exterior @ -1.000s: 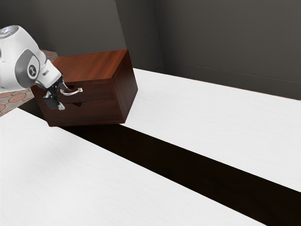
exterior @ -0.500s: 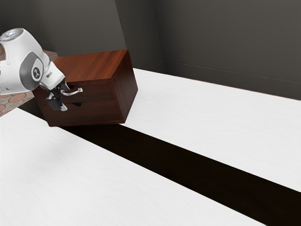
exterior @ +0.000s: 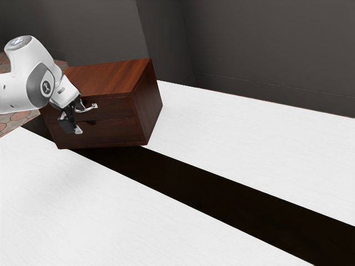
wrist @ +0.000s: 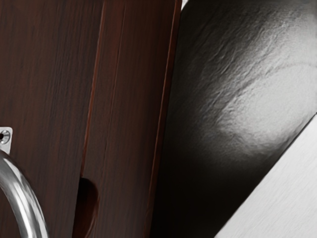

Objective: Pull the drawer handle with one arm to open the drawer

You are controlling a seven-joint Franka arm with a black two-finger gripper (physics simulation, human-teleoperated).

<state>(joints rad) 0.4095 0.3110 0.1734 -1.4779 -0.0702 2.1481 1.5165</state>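
A dark red wooden cabinet (exterior: 113,83) with two drawers stands at the far left of the exterior view. The top drawer (exterior: 113,107) carries a curved silver handle (exterior: 89,106), and its front looks level with the cabinet front. My gripper (exterior: 76,115) is at the handle's left end, open, with one finger above the handle's height and the other below it. In the wrist view the silver handle (wrist: 20,198) curves close under my hand, beside its screw plate (wrist: 4,136) on the wooden drawer front (wrist: 49,74).
The cabinet sits at the far end of a dark gap (exterior: 222,194) between two white table tops (exterior: 266,138). A patterned reddish floor (exterior: 19,116) shows behind my arm. Dark walls close the back.
My hand has moved a little down and toward the exterior view's right, closer to the handle. The drawer and the handle stand where they were.
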